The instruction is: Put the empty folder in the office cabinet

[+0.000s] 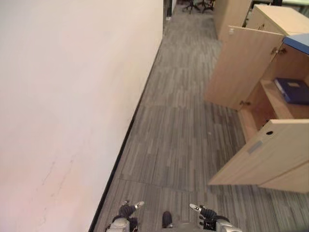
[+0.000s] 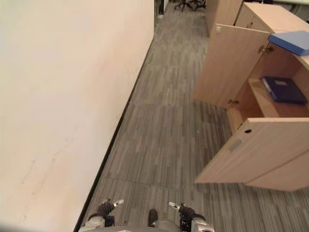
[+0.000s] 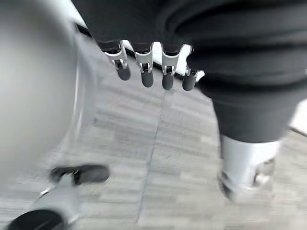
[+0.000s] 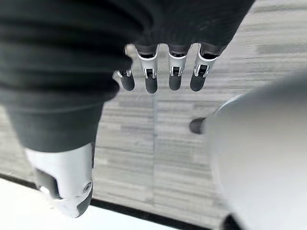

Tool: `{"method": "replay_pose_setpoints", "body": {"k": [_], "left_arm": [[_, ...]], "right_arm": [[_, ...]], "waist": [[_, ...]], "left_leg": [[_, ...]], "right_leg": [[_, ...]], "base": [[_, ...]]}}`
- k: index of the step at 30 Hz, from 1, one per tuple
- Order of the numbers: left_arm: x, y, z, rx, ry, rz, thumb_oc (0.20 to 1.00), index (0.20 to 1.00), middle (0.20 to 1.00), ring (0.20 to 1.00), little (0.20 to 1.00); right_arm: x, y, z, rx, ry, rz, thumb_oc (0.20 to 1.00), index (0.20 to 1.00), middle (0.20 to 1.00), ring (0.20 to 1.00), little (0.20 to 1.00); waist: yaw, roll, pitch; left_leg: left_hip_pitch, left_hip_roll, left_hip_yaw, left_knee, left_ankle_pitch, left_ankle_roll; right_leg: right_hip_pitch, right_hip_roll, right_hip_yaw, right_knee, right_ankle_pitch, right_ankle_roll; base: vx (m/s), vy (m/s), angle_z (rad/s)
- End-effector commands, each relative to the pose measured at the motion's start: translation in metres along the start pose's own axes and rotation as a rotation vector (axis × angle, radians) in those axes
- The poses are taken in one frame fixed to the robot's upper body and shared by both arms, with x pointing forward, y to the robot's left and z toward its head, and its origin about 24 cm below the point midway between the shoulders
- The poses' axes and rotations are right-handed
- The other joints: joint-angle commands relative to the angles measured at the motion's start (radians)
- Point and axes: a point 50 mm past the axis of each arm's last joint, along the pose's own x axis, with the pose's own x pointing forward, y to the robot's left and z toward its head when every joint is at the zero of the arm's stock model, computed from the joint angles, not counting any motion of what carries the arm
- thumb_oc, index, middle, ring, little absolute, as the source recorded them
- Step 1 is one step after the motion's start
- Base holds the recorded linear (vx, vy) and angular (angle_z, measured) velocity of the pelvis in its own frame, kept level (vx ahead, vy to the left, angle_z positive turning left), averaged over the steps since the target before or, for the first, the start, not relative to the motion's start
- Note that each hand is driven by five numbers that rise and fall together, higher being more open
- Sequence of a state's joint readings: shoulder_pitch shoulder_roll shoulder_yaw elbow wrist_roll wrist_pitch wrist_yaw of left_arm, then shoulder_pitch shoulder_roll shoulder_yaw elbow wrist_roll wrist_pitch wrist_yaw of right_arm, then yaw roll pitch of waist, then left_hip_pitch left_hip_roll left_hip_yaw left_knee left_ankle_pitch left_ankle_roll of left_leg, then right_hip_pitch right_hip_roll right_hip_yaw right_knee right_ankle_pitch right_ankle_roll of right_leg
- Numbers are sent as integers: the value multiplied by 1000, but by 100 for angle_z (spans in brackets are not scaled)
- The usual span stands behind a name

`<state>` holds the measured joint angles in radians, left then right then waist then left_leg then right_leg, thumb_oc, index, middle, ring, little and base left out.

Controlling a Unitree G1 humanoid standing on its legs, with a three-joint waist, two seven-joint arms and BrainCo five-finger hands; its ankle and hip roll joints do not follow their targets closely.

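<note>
Both the left hand (image 1: pixel 126 211) and the right hand (image 1: pixel 206 212) hang with relaxed fingers, holding nothing. One blue folder (image 1: pixel 297 42) lies on top of the office cabinet (image 1: pixel 270 159), another dark blue folder (image 1: pixel 293 90) on its shelf. It is probably light and stiff; best to grasp it at the spine.

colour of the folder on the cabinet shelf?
Dark navy blue folder, lying flat on the open cabinet shelf; clearest in the right eye view.

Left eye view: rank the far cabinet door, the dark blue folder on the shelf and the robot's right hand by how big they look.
1. Far cabinet door, clearly largest.
2. Dark blue folder.
3. Right hand, smallest, though partly cut off at the frame edge, so its rank against the folder is unsure.
</note>
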<state>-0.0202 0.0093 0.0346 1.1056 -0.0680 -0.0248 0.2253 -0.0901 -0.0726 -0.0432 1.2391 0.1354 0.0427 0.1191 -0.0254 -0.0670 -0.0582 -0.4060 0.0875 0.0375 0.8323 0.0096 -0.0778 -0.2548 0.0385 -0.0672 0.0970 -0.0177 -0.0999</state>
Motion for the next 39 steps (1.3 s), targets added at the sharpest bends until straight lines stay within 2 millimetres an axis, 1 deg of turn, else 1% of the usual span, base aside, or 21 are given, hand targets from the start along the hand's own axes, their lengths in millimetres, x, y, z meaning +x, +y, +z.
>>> {"method": "replay_pose_setpoints", "body": {"k": [1,2,3,6,8,9,12,14,16,19,23,24,25,26,27,29,31,34,35,37,39], "left_arm": [[-10,-9,-23,-36,8,-3,1000,1000,1000,1000,1000],[-10,-10,-23,-36,8,-3,1000,1000,1000,1000,1000],[-10,-6,-26,-44,12,9,1000,1000,1000,1000,1000],[-11,1,-31,-51,5,20,1000,1000,1000,1000,1000],[-11,2,-33,-53,5,25,1000,1000,1000,1000,1000],[-13,3,-41,-66,21,36,1000,1000,1000,1000,1000],[-17,3,-53,-82,54,51,1000,1000,1000,1000,1000],[-21,4,-64,-77,89,55,1000,1000,1000,1000,1000],[-21,6,-66,-71,90,59,1000,1000,1000,1000,1000],[-19,10,-63,-59,80,68,1000,1000,1000,1000,1000],[-18,11,-62,-40,80,65,1000,1000,1000,1000,1000],[-18,11,-62,-40,80,65,1000,1000,1000,1000,1000],[-17,13,-60,-34,69,60,1000,1000,1000,1000,1000],[-16,14,-58,-32,65,61,1000,1000,1000,1000,1000],[-15,16,-56,-28,61,65,1000,1000,1000,1000,1000],[-14,20,-51,-28,42,74,1000,1000,1000,1000,1000],[-12,23,-44,-54,15,82,1000,1000,1000,1000,1000],[-12,23,-37,-61,-11,81,1000,1000,1000,1000,1000],[-13,24,-41,-54,-2,77,1000,1000,1000,1000,1000],[-14,24,-44,-45,17,75,1000,1000,1000,1000,1000],[-15,25,-49,-35,40,75,1000,1000,1000,1000,1000]], "right_arm": [[1,3,3,-1,-18,14,1000,1000,1000,1000,1000],[1,3,3,-2,-18,14,1000,1000,1000,1000,1000],[0,2,-7,-1,11,13,1000,1000,1000,1000,1000],[-2,-2,-22,-4,59,11,1000,1000,1000,1000,1000],[-2,-2,-23,-6,64,9,1000,1000,1000,1000,1000],[-3,-4,-27,-18,81,11,1000,1000,1000,1000,1000],[-5,-8,-36,-15,112,3,1000,1000,1000,1000,1000],[-7,-8,-44,-5,130,-4,1000,1000,1000,1000,1000],[-8,-7,-53,15,144,-5,1000,1000,1000,1000,1000],[-8,-3,-55,27,146,3,1000,1000,1000,1000,1000],[-6,0,-44,16,112,8,1000,1000,1000,1000,1000],[-6,0,-44,16,112,8,1000,1000,1000,1000,1000],[-2,5,-26,7,57,27,1000,1000,1000,1000,1000],[0,7,-17,2,32,34,1000,1000,1000,1000,1000],[1,10,-8,-10,8,48,1000,1000,1000,1000,1000],[3,17,7,-34,-29,73,1000,1000,1000,1000,1000],[5,24,24,-57,-70,102,1000,1000,1000,1000,1000],[5,27,39,-71,-104,113,1000,1000,1000,1000,1000],[5,29,49,-82,-130,123,1000,1000,1000,1000,1000],[5,31,55,-81,-147,127,1000,1000,1000,1000,1000],[5,30,53,-56,-147,121,1000,1000,1000,1000,1000]], "waist": [[0,13,15],[0,13,20],[9,14,26],[30,27,36],[32,28,40],[39,32,39],[47,39,36],[64,64,11],[72,77,-11],[77,73,-26],[95,80,-48],[95,81,-49],[99,91,-46],[105,100,-49],[112,105,-49],[122,116,-53],[132,130,-48],[137,135,-34],[136,126,-16],[120,118,3],[108,119,15]], "left_leg": [[127,-57,71,-270,-149,35],[134,-57,71,-271,-151,35],[130,-49,66,-435,-119,14],[74,-48,-8,-680,-2,-15],[75,-51,-28,-731,13,-21],[22,-35,-78,-797,41,-31],[-14,-14,-80,-827,57,-34],[97,3,-65,-917,84,-39],[151,-15,-73,-909,125,-37],[174,-59,-79,-858,132,-8],[207,-113,-83,-833,106,31],[206,-113,-83,-833,106,31],[245,-124,-66,-856,95,44],[251,-119,-55,-867,93,48],[267,-121,-36,-879,84,53],[288,-118,-13,-898,72,61],[309,-111,2,-915,58,69],[327,-111,17,-920,49,75],[353,-118,35,-917,30,82],[377,-125,40,-919,17,88],[398,-124,35,-920,8,91]], "right_leg": [[126,-63,64,-76,56,33],[132,-63,64,-77,55,33],[179,-60,50,-79,35,30],[255,-44,49,-90,-7,29],[274,-47,52,-92,-16,30],[311,-50,70,-95,-46,36],[376,-70,98,-107,-80,48],[413,-67,107,-135,-96,63],[451,-87,99,-170,-109,86],[466,-137,81,-168,-128,138],[413,-202,87,-20,-100,205],[411,-202,87,-20,-100,205],[344,-224,88,119,-35,208],[304,-228,76,164,-7,200],[286,-251,18,184,11,193],[264,-265,-80,154,14,172],[234,-246,-177,74,-28,161],[197,-222,-239,3,-13,168],[166,-209,-281,-89,48,174],[99,-197,-269,-167,124,179],[26,-185,-197,-184,160,186]], "base": [[182,-48,12],[279,-28,14],[274,8,11],[306,51,37],[223,60,4],[191,62,-13],[387,200,-23],[379,255,-34],[366,329,-48],[298,357,-12],[253,338,37],[213,338,11],[150,276,-17],[195,369,-38],[112,238,-40],[116,193,-52],[92,123,-33],[73,24,-32],[96,-35,-15],[106,-48,-4],[101,-29,-3]]}}
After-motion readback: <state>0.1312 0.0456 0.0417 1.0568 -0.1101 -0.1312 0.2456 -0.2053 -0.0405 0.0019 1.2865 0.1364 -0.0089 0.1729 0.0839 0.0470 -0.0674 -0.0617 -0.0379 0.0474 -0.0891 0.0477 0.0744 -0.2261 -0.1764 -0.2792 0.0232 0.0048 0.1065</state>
